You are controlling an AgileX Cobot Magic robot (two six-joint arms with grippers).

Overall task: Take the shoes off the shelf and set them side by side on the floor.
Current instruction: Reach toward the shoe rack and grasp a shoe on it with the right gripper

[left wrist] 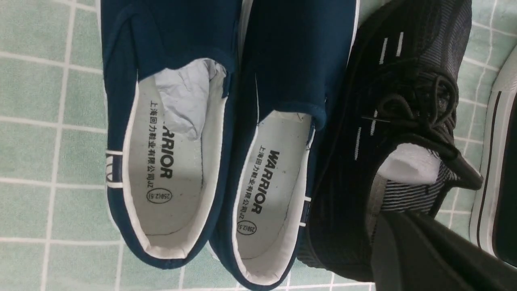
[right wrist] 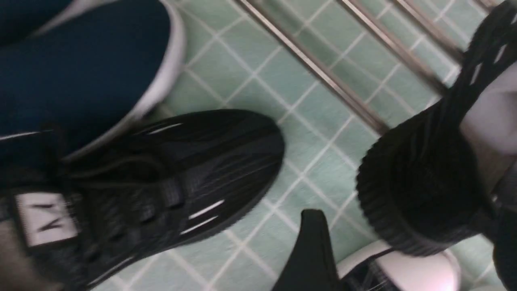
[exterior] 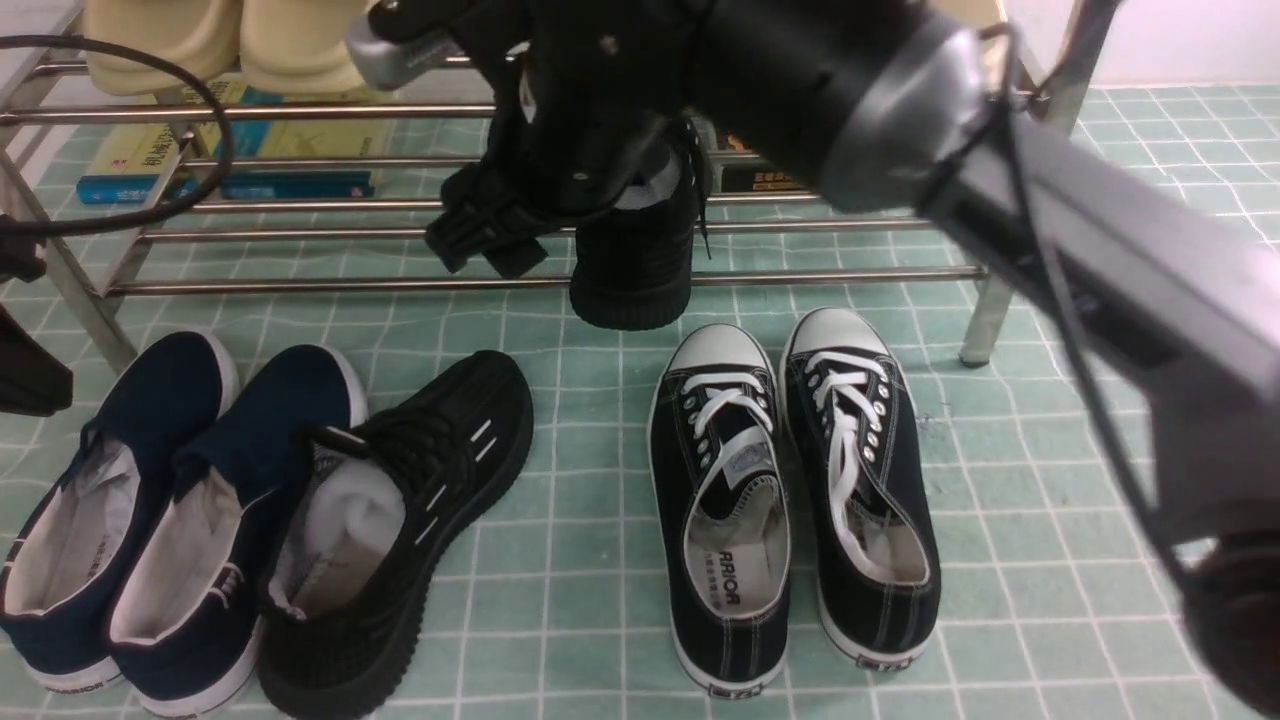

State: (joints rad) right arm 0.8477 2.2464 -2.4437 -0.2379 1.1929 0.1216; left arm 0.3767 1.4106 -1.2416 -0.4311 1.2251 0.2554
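- Right pincer hangs at about 12 o'clock from the centre of the front camera's picture, just before the shelf. Its jaws are spread wide.
- Its wrist camera shows one finger standing clear of the second black knit shoe, with green tile between them. The opposite finger sits at the picture's edge, and I cannot tell whether it touches the shoe.
- From the front, that shoe is heel down and toe up, just at 3 o'clock of the right pincer, its heel in front of the shelf's lowest bar. I cannot tell whether the heel rests on the floor.
- First black knit shoe lies on the floor at about 7 o'clock from centre. Its toe points to 1 o'clock, with white paper inside and white dashes on its side.
- It presses against the nearer of two navy slip-ons, which lie at its 9 o'clock.
- Left pincer shows only as one dark finger at the left edge of the front picture. It is closed, and I see nothing in its grip.
- Black canvas sneakers with white laces stand side by side at 5 o'clock, toes to 12 o'clock, apart from both black knit shoes.
- Books and beige slippers rest on the shelf at 10 to 11 o'clock.
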